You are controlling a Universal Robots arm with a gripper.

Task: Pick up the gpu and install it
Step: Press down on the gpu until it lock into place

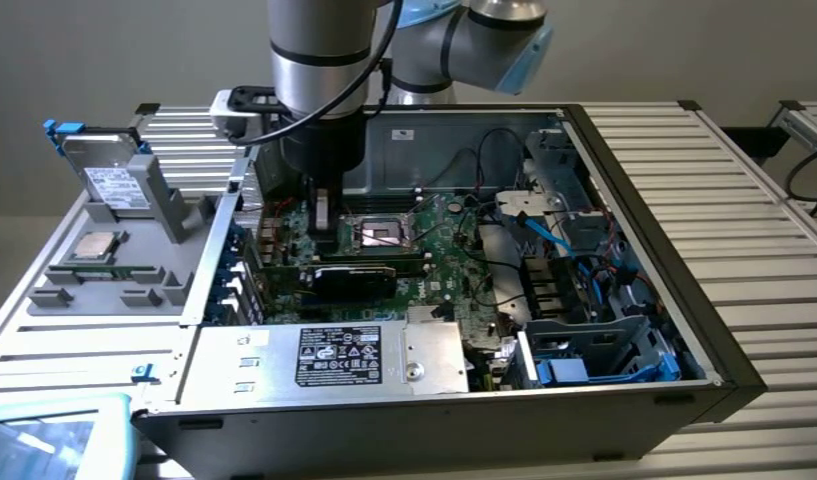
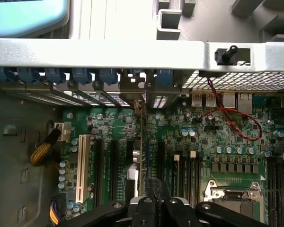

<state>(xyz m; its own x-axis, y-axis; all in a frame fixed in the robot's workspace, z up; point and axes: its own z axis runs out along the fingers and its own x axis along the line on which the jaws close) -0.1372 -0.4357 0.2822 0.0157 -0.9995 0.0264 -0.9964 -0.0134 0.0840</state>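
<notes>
Now | jaws shut on nothing over motherboard (image 2: 217, 137) | power-supply label (image 1: 337, 356) unreadable

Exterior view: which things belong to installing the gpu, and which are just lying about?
Belong: gpu, gripper, motherboard, computer case.
Lying about: hard drive, grey holder, power supply, blue cable.

Slatted table (image 1: 742, 200) w/ open PC case (image 1: 422, 405)
</notes>
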